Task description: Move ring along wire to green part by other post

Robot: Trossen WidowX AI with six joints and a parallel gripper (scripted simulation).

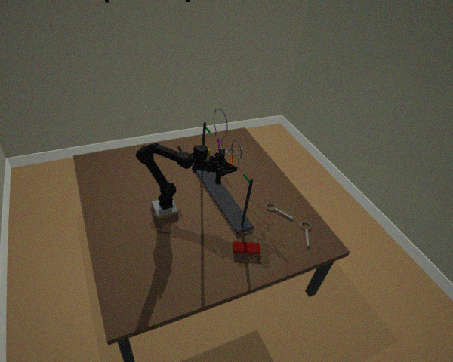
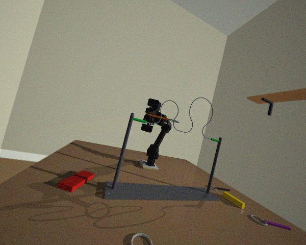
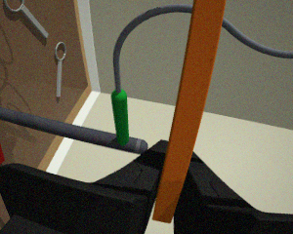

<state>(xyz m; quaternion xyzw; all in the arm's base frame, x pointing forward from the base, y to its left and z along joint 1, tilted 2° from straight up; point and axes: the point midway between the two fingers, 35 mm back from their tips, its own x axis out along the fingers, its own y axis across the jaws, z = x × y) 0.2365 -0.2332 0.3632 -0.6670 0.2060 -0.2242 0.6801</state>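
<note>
My gripper [image 1: 234, 169] [image 2: 149, 115] [image 3: 172, 148] is shut on the orange handle [image 1: 231, 160] [image 2: 161, 117] [image 3: 197, 73]. The pale ring [image 1: 227, 152] [image 2: 176, 121] lies nearly flat at the wire's first loop, on its inner descending side. The wire appears to pass through it; contact cannot be told. The thin grey wire [image 1: 227, 124] [image 2: 201, 97] [image 3: 118, 58] rises in two loops. One green part [image 1: 247, 178] [image 2: 139, 120] [image 3: 120, 117] is at the nearer post [image 1: 247, 202] [image 2: 123, 150] [image 3: 54, 128], the other [image 1: 207, 129] [image 2: 215, 140] at the far post [image 1: 204, 134] [image 2: 214, 166]. The wrist view does not show the ring.
The dark base [image 1: 226, 200] [image 2: 148, 193] joins the posts. A red block [image 1: 246, 248] [image 2: 75, 181] lies beside the nearer post. Two grey-handled rings [image 1: 283, 213] [image 1: 307, 237] lie on the table. A yellow block [image 2: 233, 200] and a purple-handled ring [image 2: 277, 224] lie near the far post.
</note>
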